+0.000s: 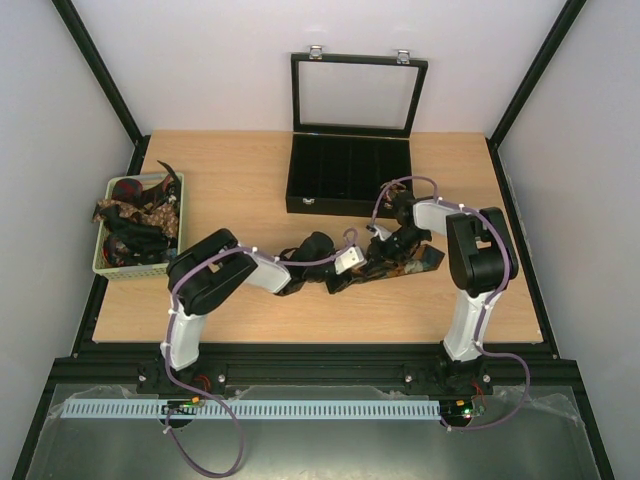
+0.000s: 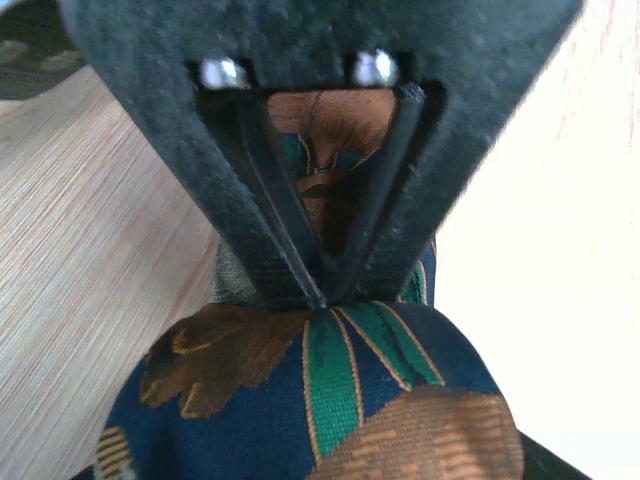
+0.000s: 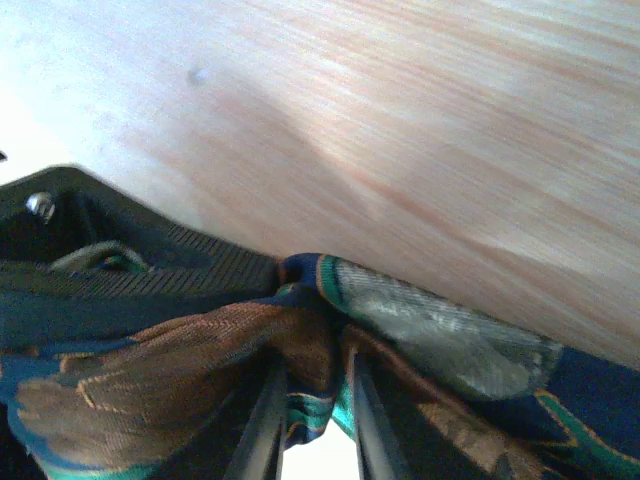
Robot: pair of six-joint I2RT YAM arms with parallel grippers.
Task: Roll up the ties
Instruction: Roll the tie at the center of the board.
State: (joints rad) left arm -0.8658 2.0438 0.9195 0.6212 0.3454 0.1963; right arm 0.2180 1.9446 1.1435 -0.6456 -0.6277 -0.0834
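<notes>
One tie, dark blue with green leaves and brown patches, lies bunched on the wooden table where both arms meet. In the left wrist view my left gripper has its fingertips drawn together into a V, pinching the top of a rounded bulge of the tie. In the right wrist view a fold of the tie sits squeezed between the two narrow fingers of my right gripper, just above the tabletop. From above, my left gripper and right gripper are almost touching. More ties fill the basket.
The pale green basket stands at the table's left edge. A black compartmented box with its glass lid raised upright stands at the back centre, just behind the right arm. A black ribbed part lies against the tie.
</notes>
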